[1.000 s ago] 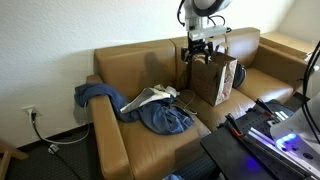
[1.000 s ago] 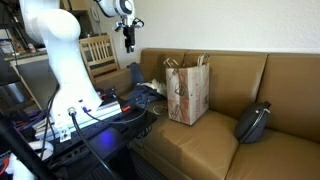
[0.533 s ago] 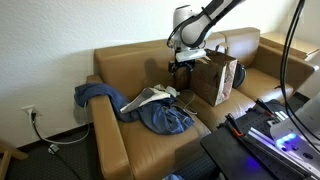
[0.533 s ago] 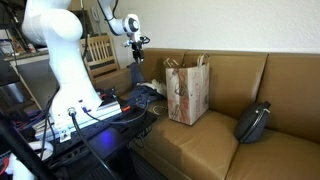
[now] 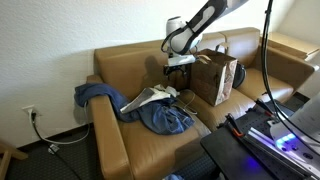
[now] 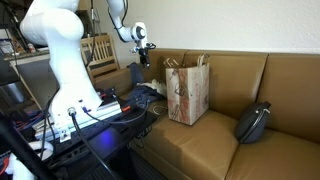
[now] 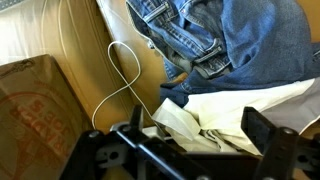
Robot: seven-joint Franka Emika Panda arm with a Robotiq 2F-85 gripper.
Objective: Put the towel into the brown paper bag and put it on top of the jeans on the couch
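Wide-spread, empty tool [image 7: 190, 130] directly above white towel [image 7: 240, 105] (atop jeans [image 7: 235, 35]), brown paper bag [image 7: 40, 110] beside.

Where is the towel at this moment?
In an exterior view the towel lies on top of the jeans on the couch seat, between the armrest and the standing brown paper bag.

A black bag [image 6: 252, 122] lies by itself, far from the other things. A wooden chair [image 6: 99, 49] stands near the wall. A black cord [image 5: 40, 133] hangs from a wall plug [image 5: 30, 113].
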